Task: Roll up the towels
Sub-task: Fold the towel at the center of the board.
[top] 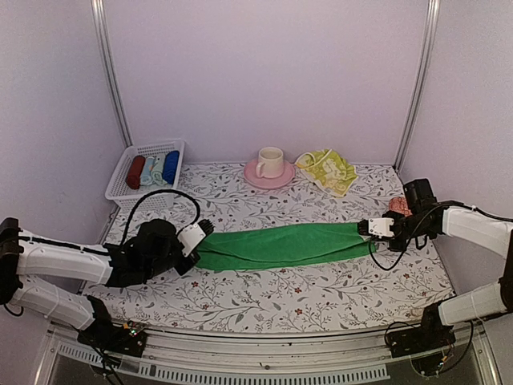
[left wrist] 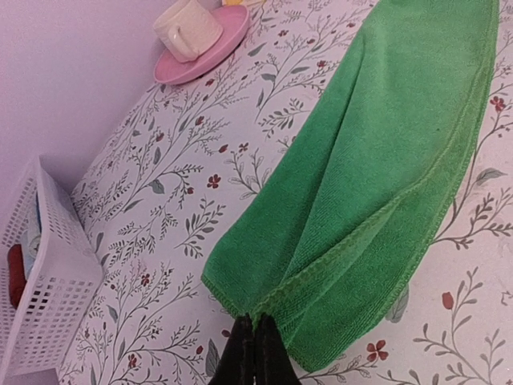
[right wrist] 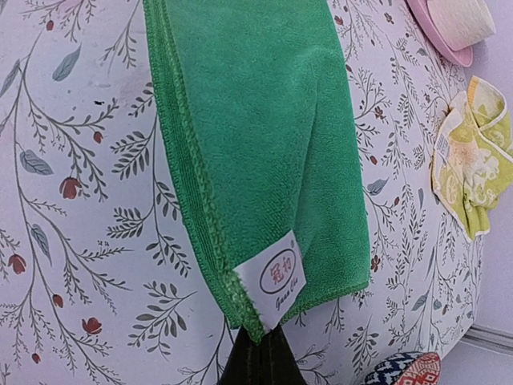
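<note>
One flowery tabletop (top: 264, 301) holds the green towel (top: 280, 245), stretched long across the middle. The yellow towel (top: 329, 170) lies crumpled at the back, well apart from it. The left gripper (left wrist: 255, 329) pinches the green towel's left end; the right gripper (right wrist: 258, 345) pinches its right end.

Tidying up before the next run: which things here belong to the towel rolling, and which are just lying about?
Job: green towel, yellow towel, basket, cloth rolls inside it.
Lying about: cup, saucer.
</note>
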`<state>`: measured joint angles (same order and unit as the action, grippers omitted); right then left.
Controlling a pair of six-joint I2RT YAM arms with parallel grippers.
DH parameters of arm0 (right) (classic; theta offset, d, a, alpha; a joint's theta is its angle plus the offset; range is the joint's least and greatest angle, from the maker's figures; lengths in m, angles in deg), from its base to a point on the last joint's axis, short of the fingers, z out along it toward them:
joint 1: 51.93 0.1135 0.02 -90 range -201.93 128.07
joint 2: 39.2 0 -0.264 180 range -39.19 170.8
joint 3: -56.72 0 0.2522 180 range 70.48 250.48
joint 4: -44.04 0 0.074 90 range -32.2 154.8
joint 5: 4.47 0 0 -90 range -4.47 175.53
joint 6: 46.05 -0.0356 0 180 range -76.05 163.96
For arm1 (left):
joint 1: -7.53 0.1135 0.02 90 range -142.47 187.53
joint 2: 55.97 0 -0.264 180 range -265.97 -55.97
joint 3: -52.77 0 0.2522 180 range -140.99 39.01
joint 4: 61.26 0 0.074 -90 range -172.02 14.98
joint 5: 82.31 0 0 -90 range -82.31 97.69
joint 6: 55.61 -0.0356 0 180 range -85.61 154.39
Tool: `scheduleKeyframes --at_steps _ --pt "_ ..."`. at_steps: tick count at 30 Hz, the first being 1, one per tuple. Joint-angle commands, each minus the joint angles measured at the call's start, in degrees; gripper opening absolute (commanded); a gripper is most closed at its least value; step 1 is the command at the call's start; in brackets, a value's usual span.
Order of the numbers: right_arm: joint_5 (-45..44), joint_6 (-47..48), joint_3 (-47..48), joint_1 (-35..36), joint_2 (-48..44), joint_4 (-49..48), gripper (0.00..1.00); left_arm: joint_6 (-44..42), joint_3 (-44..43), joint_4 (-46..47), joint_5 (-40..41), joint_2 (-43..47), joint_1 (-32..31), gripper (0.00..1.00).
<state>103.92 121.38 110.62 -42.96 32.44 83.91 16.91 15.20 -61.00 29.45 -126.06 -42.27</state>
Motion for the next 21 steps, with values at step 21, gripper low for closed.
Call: scheduleKeyframes --at_steps 21 --pt "-2.6 1.5 -5.2 -0.3 2.3 -2.9 0.09 5.9 0.2 -5.1 1.0 -0.6 -4.0 0.11"
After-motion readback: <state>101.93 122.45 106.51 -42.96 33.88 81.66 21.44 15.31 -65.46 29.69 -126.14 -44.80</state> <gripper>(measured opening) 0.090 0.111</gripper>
